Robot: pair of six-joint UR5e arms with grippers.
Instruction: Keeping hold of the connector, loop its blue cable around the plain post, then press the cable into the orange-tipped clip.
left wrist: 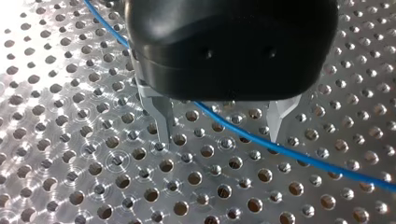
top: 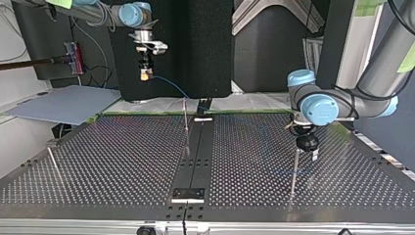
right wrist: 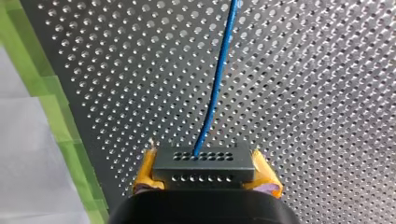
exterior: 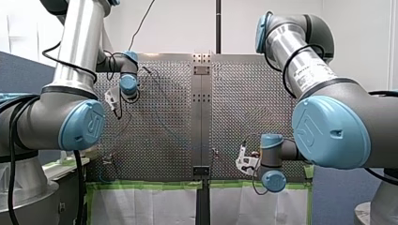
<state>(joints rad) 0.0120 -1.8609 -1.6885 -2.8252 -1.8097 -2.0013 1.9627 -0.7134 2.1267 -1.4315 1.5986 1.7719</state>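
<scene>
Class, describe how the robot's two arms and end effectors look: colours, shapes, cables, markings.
My left arm and my right arm: silver tubes, grey joints, round blue caps with a logo, black cables alongside. My left end effector: black housing, metal fingers. My right end effector: black, yellow pads.

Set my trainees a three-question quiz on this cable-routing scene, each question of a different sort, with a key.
1. True or false: my right end effector is shut on the connector.
2. In the left wrist view, the blue cable: A) is clamped by my left end effector; B) crosses the gap between its open fingers; C) is wound round one finger.
3. Fill in: in the top view, the end effector held higher above the perforated table is my ____ one.
Key: 1 true; 2 B; 3 right.
</scene>
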